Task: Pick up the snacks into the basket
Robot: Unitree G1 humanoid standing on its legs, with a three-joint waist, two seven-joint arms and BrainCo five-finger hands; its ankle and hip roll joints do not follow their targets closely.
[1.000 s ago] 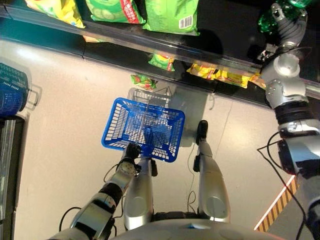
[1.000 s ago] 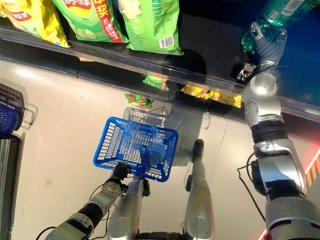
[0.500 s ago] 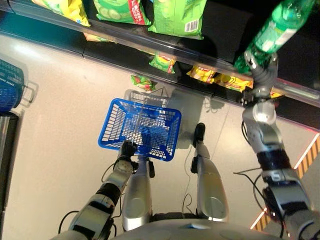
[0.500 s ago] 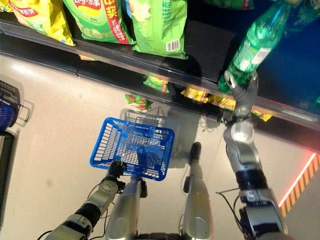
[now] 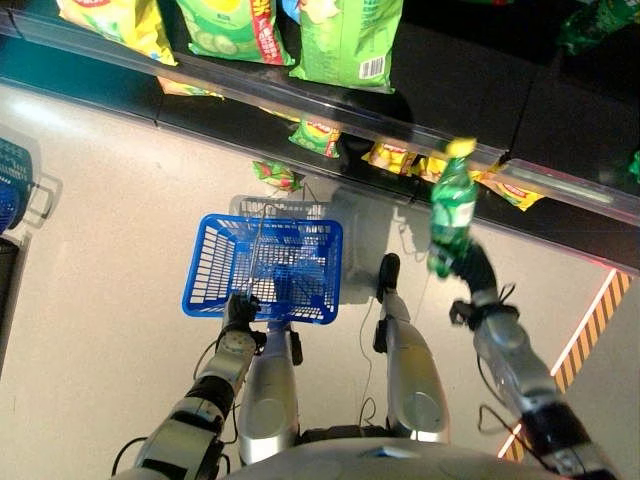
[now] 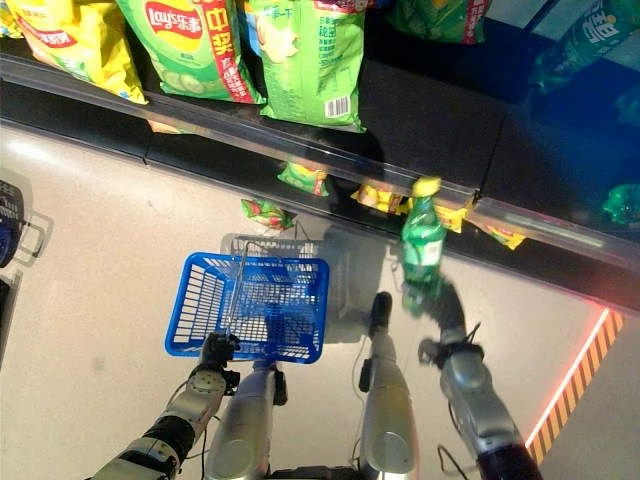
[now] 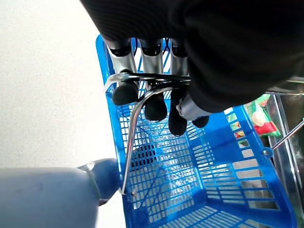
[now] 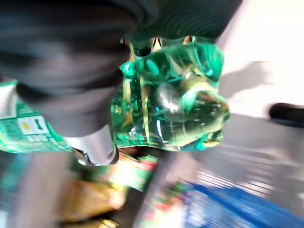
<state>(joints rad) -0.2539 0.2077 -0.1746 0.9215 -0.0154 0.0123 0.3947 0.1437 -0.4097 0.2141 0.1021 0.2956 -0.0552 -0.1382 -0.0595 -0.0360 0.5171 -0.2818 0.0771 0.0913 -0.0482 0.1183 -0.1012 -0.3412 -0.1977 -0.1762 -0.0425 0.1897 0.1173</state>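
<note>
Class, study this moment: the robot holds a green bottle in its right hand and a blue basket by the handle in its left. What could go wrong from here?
1. The right hand grips the green bottle only near its base, so the tall bottle might tip or slip on the way over.
2. The blue basket hangs by its wire handle from the left hand fingers; a dropped bottle could make it swing or tilt.
3. The bottle is off to the basket's side, so releasing now would likely miss.

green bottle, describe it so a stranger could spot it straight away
Start at the dark shelf of snack bags, then drop to the floor in front, right of the blue basket. The green bottle is held nearly level by the right hand, yellow cap toward the shelf.
</note>
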